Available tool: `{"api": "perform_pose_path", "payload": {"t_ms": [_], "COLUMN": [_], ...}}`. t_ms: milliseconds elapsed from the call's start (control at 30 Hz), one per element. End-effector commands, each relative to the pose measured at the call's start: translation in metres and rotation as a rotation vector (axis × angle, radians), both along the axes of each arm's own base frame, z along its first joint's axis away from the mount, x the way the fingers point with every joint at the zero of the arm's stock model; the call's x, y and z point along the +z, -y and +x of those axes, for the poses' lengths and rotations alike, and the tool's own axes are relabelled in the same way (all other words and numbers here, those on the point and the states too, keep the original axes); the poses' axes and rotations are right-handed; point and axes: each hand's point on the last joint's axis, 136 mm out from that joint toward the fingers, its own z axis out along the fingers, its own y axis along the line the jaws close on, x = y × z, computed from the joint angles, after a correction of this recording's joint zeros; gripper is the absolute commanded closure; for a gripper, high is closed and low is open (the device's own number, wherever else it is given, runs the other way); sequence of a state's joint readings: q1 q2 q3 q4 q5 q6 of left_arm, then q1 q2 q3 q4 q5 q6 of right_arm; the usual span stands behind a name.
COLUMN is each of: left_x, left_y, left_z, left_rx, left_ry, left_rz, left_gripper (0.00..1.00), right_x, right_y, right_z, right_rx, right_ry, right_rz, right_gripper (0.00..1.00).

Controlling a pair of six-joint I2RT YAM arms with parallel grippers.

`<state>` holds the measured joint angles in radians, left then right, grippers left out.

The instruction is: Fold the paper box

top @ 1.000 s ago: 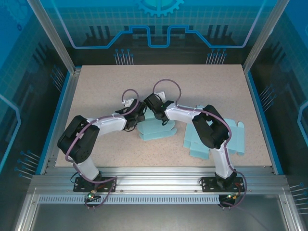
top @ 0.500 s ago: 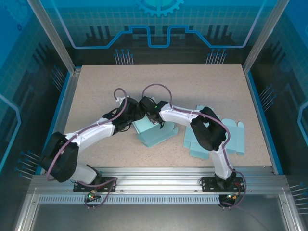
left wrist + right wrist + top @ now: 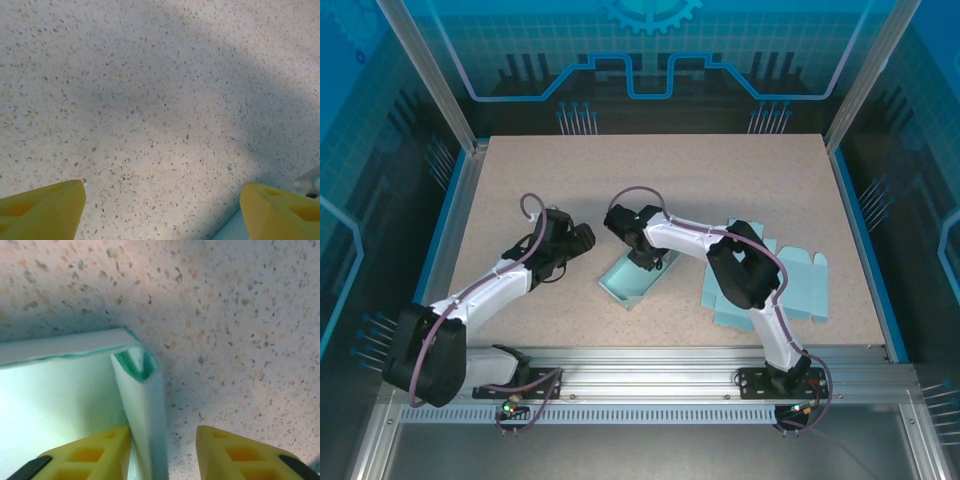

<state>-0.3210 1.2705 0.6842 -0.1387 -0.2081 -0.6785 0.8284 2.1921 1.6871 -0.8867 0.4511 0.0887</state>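
You're looking at a robot lab cell: a speckled table (image 3: 720,170) boxed in by aluminium rails (image 3: 650,362) and blue printed panels (image 3: 740,45)

Count recorded: one surface (image 3: 720,180). One partly formed paper box (image 3: 630,286) lay on it. One heap of flat blanks (image 3: 805,285) lay on it too; the sheets in that heap could not be counted. Two arms (image 3: 490,285) were present, giving two pincers: left pincer (image 3: 584,238) and right pincer (image 3: 646,260). Each pincer had two yellow fingers (image 3: 42,207).

paper box (image 3: 55,390) partly hidden under right gripper, flat sheets (image 3: 806,286) partly behind right arm (image 3: 744,268)
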Motion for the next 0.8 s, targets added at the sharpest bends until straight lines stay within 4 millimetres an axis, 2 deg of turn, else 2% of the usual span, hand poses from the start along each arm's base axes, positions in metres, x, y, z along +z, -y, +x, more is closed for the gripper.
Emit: {"api": "perform_pose_path", "payload": {"t_ms": [0,167,267,433,567,667,767], "left_x": [-0.004,-0.013,-0.021,-0.036,-0.053,-0.065,-0.074], "left_y": [0.007,0.010,0.009,0.006,0.009,0.012,0.016], "left_z": [-0.002,-0.005,-0.011,-0.022,-0.032,-0.037,-0.042], "left_rx": [-0.052,-0.082,-0.094,-0.118,-0.136,-0.148,-0.164], "left_ry": [0.000,-0.030,-0.059,-0.121,-0.179,-0.222,-0.253], "left_rz": [-0.033,-0.031,-0.014,0.019,0.006,0.004,0.006], "left_gripper": [0.20,0.22,0.24,0.28,0.29,0.35,0.42], "right_x": [-0.001,0.030,0.061,0.130,0.177,0.211,0.230], "right_y": [-0.003,-0.022,-0.032,-0.036,-0.017,0.012,0.049], "right_z": [-0.001,0.015,0.023,0.022,0.005,-0.014,-0.035], "right_rx": [0.040,0.068,0.079,0.050,-0.012,-0.094,-0.190], "right_ry": [-0.048,0.007,0.060,0.186,0.294,0.391,0.472], "right_rz": [-0.031,0.024,0.082,0.247,0.379,0.477,0.534], "right_gripper": [0.53,0.41,0.40,0.39,0.40,0.40,0.38]}}
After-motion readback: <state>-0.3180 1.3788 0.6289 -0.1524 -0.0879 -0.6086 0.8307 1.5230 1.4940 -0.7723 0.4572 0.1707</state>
